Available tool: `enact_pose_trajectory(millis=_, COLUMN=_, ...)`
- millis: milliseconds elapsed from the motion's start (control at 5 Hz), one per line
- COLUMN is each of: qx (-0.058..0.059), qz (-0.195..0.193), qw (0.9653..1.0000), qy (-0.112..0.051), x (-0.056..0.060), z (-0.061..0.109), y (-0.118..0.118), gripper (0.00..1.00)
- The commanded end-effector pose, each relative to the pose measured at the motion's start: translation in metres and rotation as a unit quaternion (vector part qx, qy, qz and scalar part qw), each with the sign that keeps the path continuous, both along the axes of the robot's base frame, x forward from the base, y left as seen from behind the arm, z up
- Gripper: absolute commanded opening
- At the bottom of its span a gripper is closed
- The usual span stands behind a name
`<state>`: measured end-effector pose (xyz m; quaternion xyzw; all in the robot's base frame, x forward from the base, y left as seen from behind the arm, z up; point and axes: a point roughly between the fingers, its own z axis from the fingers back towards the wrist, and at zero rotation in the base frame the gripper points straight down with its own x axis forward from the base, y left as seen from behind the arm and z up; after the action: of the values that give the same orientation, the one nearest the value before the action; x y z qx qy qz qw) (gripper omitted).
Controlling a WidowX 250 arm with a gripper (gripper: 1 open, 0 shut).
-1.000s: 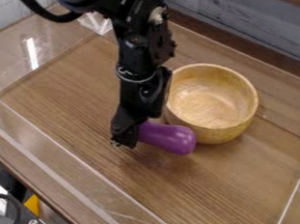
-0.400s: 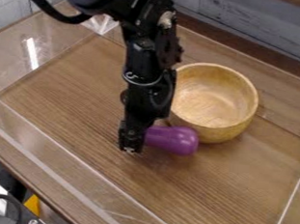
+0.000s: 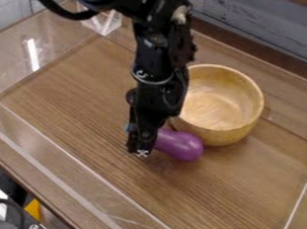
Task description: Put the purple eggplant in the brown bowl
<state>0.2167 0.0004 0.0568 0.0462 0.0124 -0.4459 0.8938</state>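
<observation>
Purple and glossy, the toy eggplant (image 3: 179,145) is lying on the wooden tabletop (image 3: 75,151) just beside the gripper (image 3: 144,144), its rounded body pointing away from the tool, towards the right of the view. The end nearest the tool is partly hidden by the dark fingers, so its cap is hard to make out. The black robot arm (image 3: 158,48) is reaching down from the top of the view, bringing the gripper low over the table, presumably because a small toy lying flat can only be grasped from close to the surface.

Whether the fingers are standing apart or clamping the eggplant's near end is something I cannot tell: they are dark, overlapping and seen from an angle. The toy's body is showing clearly outside them, so at most one end is being held, which would make for an off-centre grip that could let the toy swing or slip.

The brown bowl (image 3: 221,103) is sitting beyond the eggplant and to the right of the tool in the view, upright, its opening facing up, ready to receive something from above. The eggplant is resting outside it, near its lower wall. The likely step in hand is securing the toy; afterwards, the tool would need raising enough to clear the thick rim.
</observation>
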Motion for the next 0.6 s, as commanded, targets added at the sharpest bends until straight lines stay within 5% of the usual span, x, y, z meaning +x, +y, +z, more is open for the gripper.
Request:
enact_pose_trajectory(millis=0, qx=-0.002, qz=0.017, qw=0.9992, qy=-0.037, x=0.010, z=0.027, y=-0.005, gripper=0.00)
enact_pose_trajectory(millis=400, qx=-0.008, qz=0.128, qw=0.9907, qy=-0.047, x=0.042, z=0.048, y=-0.020, gripper=0.00)
